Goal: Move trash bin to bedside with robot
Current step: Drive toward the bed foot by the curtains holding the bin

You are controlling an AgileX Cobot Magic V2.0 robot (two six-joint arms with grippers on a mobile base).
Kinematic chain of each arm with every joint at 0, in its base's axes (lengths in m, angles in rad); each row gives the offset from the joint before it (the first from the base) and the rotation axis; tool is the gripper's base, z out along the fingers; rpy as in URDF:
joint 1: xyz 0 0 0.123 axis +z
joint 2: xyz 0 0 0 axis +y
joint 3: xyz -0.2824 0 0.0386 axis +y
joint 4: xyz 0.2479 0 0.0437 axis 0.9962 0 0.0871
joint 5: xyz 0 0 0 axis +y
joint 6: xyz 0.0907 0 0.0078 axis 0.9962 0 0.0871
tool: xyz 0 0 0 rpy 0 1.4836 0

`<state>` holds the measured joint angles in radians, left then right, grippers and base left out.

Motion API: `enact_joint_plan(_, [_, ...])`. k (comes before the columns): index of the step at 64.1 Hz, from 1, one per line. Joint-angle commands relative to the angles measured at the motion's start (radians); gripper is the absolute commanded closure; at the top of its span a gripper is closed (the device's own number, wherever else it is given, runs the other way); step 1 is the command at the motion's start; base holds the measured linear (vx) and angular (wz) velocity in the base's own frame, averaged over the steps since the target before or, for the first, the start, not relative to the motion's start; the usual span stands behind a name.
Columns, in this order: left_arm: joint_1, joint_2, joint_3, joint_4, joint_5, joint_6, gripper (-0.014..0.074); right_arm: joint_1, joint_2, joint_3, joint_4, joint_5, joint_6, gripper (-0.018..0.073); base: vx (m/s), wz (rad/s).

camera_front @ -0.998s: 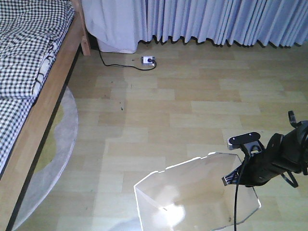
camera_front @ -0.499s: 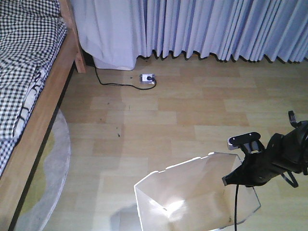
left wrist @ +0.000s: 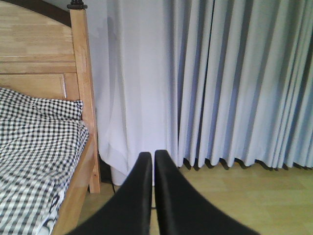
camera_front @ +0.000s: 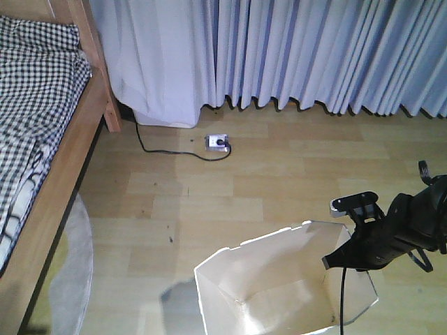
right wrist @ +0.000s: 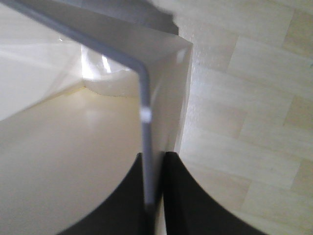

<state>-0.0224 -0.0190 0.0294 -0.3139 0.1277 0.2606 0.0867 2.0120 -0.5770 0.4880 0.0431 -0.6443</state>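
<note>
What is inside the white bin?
Nothing shows inside the trash bin: only bare pale walls and floor. The right gripper, clamped on its rim, covers a bit of one wall.

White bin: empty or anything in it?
Empty. The white faceted plastic trash bin shows only bare inner walls and floor in the front and right wrist views.

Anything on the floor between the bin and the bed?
Nothing upright. Bare floor lies between the bin and the bed; only a flat rug edges the bed frame. The power strip and its cable sit farther off by the curtain.
</note>
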Motion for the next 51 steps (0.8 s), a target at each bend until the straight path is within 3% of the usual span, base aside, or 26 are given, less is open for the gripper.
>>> enact_joint_plan(1, [-0.001,-0.008,0.028,-0.01,-0.065,-0.003,0.0602,-0.003,-0.063,-0.016,0.011,-0.012,0.006,0.0562,0.42,0.02])
enact_joint_plan(51, [-0.001,-0.008,0.028,-0.01,-0.065,-0.003,0.0602,-0.003,-0.063,-0.016,0.011,-0.012,0.006,0.0562,0.38,0.0])
